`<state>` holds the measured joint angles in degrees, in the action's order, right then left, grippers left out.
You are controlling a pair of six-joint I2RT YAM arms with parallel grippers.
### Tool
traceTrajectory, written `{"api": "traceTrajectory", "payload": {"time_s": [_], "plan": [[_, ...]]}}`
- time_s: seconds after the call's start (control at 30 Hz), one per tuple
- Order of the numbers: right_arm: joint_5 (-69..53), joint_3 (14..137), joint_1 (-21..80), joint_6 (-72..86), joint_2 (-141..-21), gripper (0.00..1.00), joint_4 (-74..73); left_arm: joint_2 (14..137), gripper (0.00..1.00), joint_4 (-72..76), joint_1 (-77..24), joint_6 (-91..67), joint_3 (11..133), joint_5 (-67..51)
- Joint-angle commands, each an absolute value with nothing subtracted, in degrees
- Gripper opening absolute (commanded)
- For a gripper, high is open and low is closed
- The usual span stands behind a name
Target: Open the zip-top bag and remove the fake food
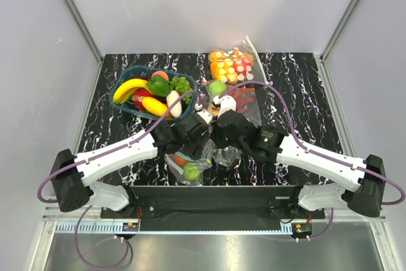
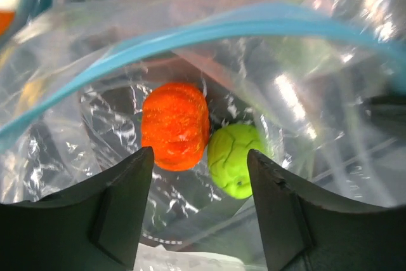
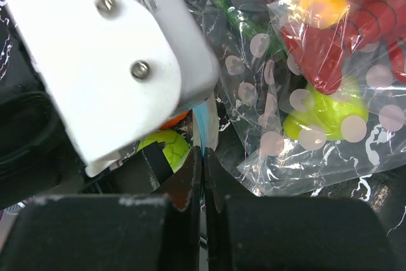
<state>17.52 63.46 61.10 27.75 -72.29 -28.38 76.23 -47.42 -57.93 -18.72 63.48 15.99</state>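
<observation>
Teal-edged zip-top bag (image 2: 298,99) pinched by right end effector (image 3: 203,162), fake food (image 2: 174,125) inside

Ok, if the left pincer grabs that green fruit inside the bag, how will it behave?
Probably rolls: the green fruit looks round and lies loose beside the orange fruit. Its shiny skin may slip. The crinkly zip-top bag under it likely gives way.

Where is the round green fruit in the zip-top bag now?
In the left wrist view, the green fruit lies inside the zip-top bag, just right of the orange fruit, ahead of the left tool.
</observation>
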Motion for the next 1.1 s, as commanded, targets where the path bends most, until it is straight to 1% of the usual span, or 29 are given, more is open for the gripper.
{"api": "traceTrajectory", "payload": {"time_s": [0.0,0.1,0.2,0.27,0.4,0.5,0.67,0.87,1.07], "plan": [[20.13,66.53,61.61,26.54,-72.33,0.04,-26.89,75.24,0.66,-50.62,-57.83,-19.95,61.70,16.96],[20.92,66.45,61.70,26.72,-72.25,0.04,-26.98,74.53,0.70,-50.19,-56.17,-20.83,59.25,15.13],[22.06,66.01,61.79,26.89,-71.89,0.04,-26.81,72.95,0.72,-48.08,-53.97,-22.06,56.08,10.73],[23.46,66.00,61.88,26.63,-71.72,0.04,-26.81,71.73,0.73,-47.29,-53.79,-23.37,54.68,10.55],[26.63,66.97,61.79,25.76,-72.25,0.04,-27.25,70.75,0.81,-46.33,-53.70,-24.70,53.79,10.38],[26.46,67.59,61.87,25.14,-72.51,0.04,-26.55,71.01,0.86,-43.43,-53.79,-25.22,51.77,9.58],[25.40,66.98,61.88,24.96,-72.77,0.04,-25.49,72.59,0.89,-42.10,-52.65,-25.49,50.63,14.32],[23.21,66.53,61.96,24.87,-73.56,0.04,-23.73,72.25,0.90,-40.17,-50.45,-25.93,50.71,18.63],[22.50,65.74,61.96,24.79,-73.65,0.04,-22.59,74.44,0.92,-37.80,-46.15,-24.87,48.43,16.97]]}}
